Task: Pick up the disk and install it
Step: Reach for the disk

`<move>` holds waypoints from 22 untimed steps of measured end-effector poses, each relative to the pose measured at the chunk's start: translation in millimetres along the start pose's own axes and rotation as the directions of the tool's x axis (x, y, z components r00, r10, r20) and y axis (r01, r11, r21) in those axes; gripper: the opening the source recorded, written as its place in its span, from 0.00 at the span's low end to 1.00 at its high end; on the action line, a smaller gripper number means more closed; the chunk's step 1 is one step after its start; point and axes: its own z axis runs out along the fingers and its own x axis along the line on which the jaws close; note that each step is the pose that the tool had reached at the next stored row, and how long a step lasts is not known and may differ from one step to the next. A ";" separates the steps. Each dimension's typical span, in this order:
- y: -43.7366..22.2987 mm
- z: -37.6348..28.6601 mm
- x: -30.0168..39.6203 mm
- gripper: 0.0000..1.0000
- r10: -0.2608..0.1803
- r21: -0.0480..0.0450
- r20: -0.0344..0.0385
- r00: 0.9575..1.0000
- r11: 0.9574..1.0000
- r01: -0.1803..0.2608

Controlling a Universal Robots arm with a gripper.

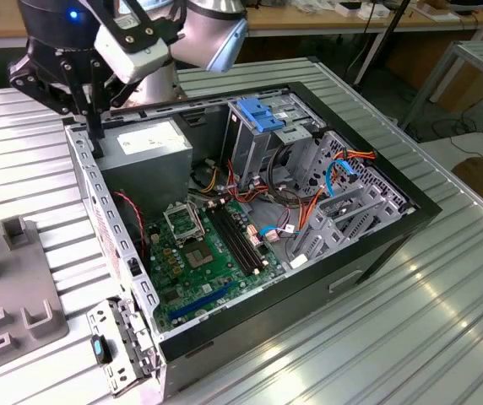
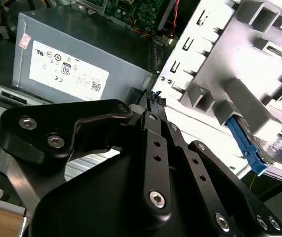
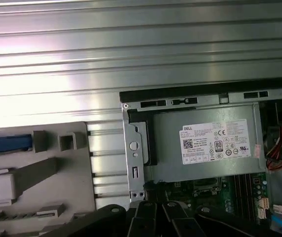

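Disk [image 3: 3, 144]: sat in the grey fixture [image 3: 57, 173] outside the case [image 1: 377, 245], across the case wall from the power supply [image 3: 205, 143]; not yet lifted.
Reason for seat: we judged the fixture's slots kept it propped and reachable for a grasp.
Long axis: its blue rail [image 2: 243, 143] ran roughly parallel to the power supply's long side, near end pointing toward it; the drive body was mostly cut off, so its facing was unclear.
Gripper [image 2: 154, 98]: clenched on nothing, tips hanging by the power supply's edge on the fixture side.
Reason for pose: we judged it was over the case, well apart from the disk.
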 end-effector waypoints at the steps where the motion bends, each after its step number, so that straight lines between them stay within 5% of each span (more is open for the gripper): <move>1: -0.5 0.1 6.6 0.11 0.000 0.000 0.000 1.000 1.000 0.000; 4: -2.1 0.4 27.6 0.11 0.000 0.000 0.000 1.000 1.000 0.000; 7: -4.3 0.7 55.6 0.11 0.000 0.000 0.000 1.000 1.000 0.000; 9: -4.8 0.9 62.6 0.11 0.000 0.000 0.000 1.000 1.000 0.000; 16: -8.9 1.9 116.1 0.11 0.002 0.000 0.000 1.000 1.000 -0.002; 22: -11.2 2.9 149.2 0.11 0.003 0.000 0.000 1.000 1.000 -0.003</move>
